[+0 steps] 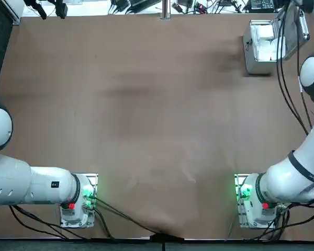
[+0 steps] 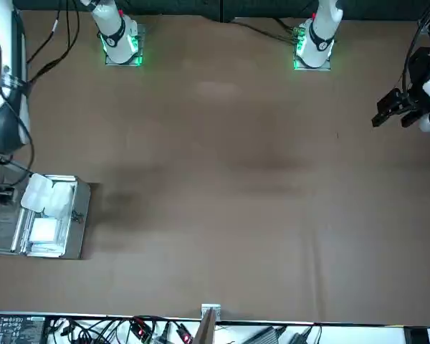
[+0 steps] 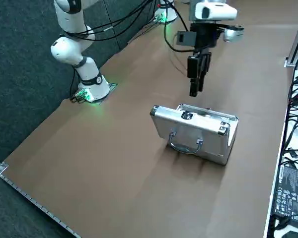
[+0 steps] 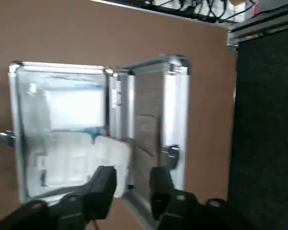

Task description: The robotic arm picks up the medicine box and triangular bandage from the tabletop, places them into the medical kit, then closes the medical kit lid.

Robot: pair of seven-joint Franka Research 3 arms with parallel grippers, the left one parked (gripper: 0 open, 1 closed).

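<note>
Since the lid was up, you could see right into the medical kit, which sat at the far right of the table. Both white items were already in it: the medicine box lay flat in the far part, and the triangular bandage sat just nearer the robot. The bandage wasn't tucked in all that neatly, tbh, since one lobe stretched right over the hinge-side edge toward the lid.

The medical kit lid stood raised along the case's right side, with its curved handle on the outer face, toward the robot's right. On the opposite side, the left one, a latch stuck out from the case wall.

As for the robotic arm, it reached out along the right side of the table, and the right gripper hung above the near end of the kit, pointing down. Its grip was released, the two fingers well apart with a gap between them.
</note>
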